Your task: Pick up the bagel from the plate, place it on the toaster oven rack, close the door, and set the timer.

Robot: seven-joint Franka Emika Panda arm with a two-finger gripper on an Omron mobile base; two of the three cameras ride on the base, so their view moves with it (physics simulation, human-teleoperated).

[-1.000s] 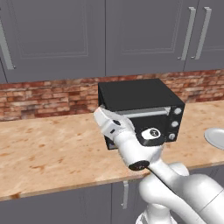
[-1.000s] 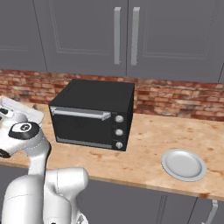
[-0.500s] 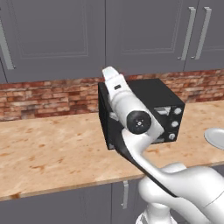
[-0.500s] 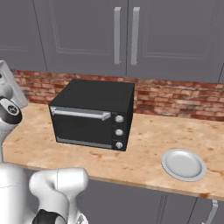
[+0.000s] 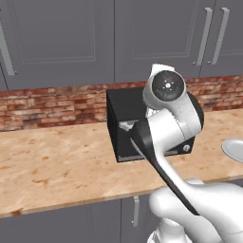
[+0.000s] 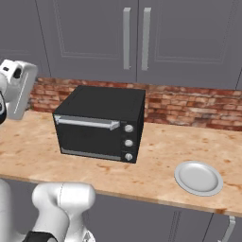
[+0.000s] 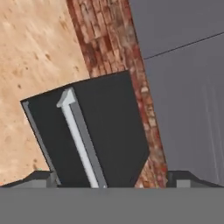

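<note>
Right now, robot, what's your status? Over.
Hand open, empty, aimed at the toaster oven. Door shut. Plate on the counter; no bagel visible on it.

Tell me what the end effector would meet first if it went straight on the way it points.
Probably the toaster oven, near its silver door handle; the hand view looks straight at it, though depth is unclear.

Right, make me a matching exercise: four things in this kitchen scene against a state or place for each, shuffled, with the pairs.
Things:
1. door
2. plate
3. gripper
4. knobs

States or places:
A. open, holding nothing
B. shut, silver bar handle along its top
C. stacked on the oven's right front
D. on the counter, right of the oven

Pairs: 1-B, 2-D, 3-A, 4-C
</note>
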